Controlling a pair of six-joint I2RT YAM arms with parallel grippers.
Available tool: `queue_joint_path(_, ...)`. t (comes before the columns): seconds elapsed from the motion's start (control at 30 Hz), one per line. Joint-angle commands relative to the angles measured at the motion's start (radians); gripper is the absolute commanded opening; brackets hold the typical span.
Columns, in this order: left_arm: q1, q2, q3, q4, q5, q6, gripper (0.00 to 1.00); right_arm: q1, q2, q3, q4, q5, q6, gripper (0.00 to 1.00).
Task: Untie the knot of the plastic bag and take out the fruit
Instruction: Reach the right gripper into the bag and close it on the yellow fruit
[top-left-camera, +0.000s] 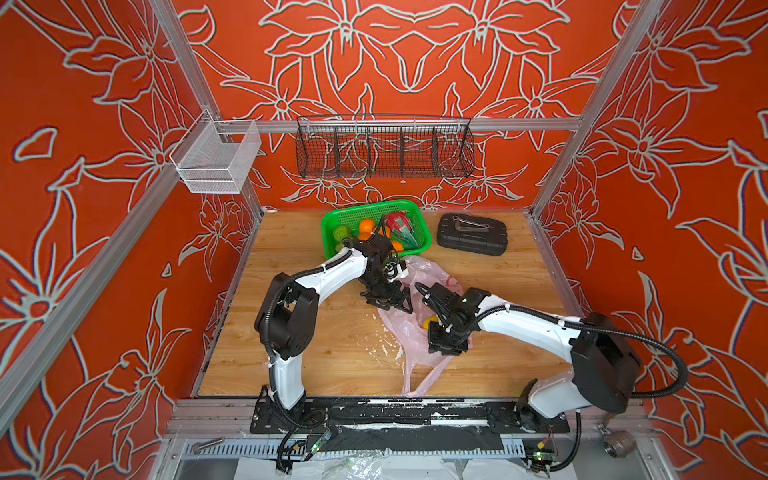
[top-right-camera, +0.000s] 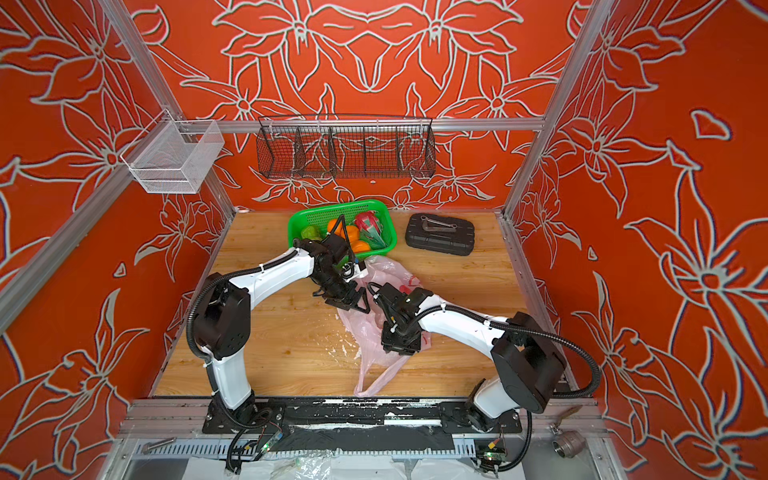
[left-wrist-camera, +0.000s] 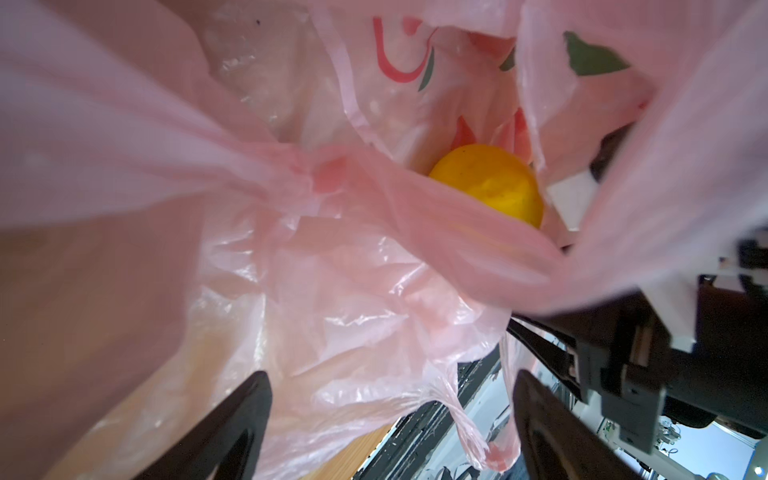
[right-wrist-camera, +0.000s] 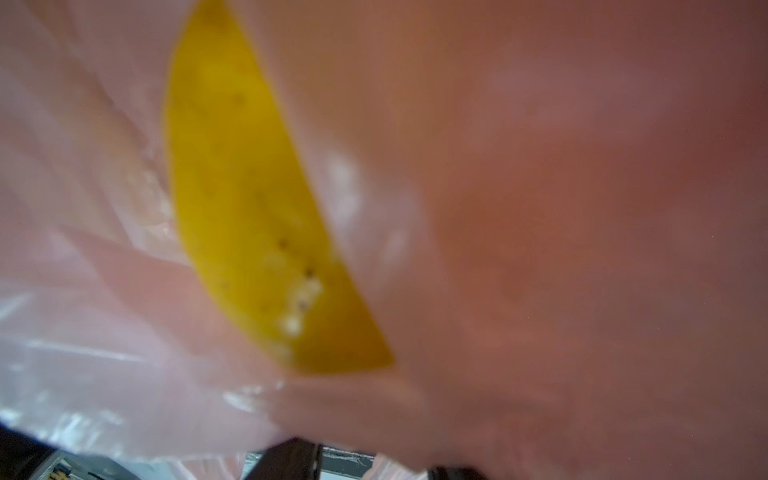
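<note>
Pink bag (top-left-camera: 409, 345) lying slack at the centre of both top views, below the green basket (top-left-camera: 365, 206), a yellow fruit (left-wrist-camera: 490, 183) showing inside.
I judge the film light, soft and slippery, best pinched at a bunched fold; the fruit looks firm and round, to be taken across its middle. The bag's long axis runs from the basket down to its handle loop (top-left-camera: 409, 392). My left gripper (left-wrist-camera: 390, 376) stands wide, clamping nothing; my right gripper (top-left-camera: 448, 347) is buried in film beside the fruit, so I cannot tell its spread.
</note>
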Motion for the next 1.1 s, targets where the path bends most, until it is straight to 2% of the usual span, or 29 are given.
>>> queue_joint_path(0.0, -0.012, 0.028, 0.020, -0.017, -0.025, 0.026, 0.89, 0.004, -0.029, 0.049, -0.077, 0.064, 0.021, 0.46)
queue_joint_path(0.23, -0.015, 0.042, 0.011, -0.008, -0.023, 0.026, 0.88, 0.006, -0.140, 0.171, -0.084, 0.160, 0.067, 0.57)
queue_joint_path(0.33, -0.015, 0.042, 0.012, -0.006, -0.031, 0.026, 0.88, 0.005, -0.112, 0.225, -0.072, 0.206, 0.072, 0.58)
queue_joint_path(0.53, -0.015, 0.041, 0.013, -0.009, -0.038, 0.027, 0.88, -0.024, 0.039, 0.300, -0.071, 0.229, 0.074, 0.58)
queue_joint_path(0.7, -0.016, 0.039, 0.002, -0.014, -0.054, 0.031, 0.88, -0.045, 0.097, 0.305, -0.152, 0.290, 0.078, 0.59)
queue_joint_path(0.8, -0.015, 0.035, -0.014, -0.015, -0.062, 0.038, 0.88, -0.053, 0.090, 0.279, -0.167, 0.308, 0.084, 0.64)
queue_joint_path(0.9, -0.016, 0.035, -0.030, -0.017, -0.063, 0.048, 0.88, -0.063, 0.087, 0.234, -0.127, 0.292, 0.094, 0.70)
queue_joint_path(1.07, -0.015, 0.052, -0.036, -0.032, -0.066, 0.056, 0.88, -0.081, 0.114, 0.217, -0.097, 0.273, 0.116, 0.71)
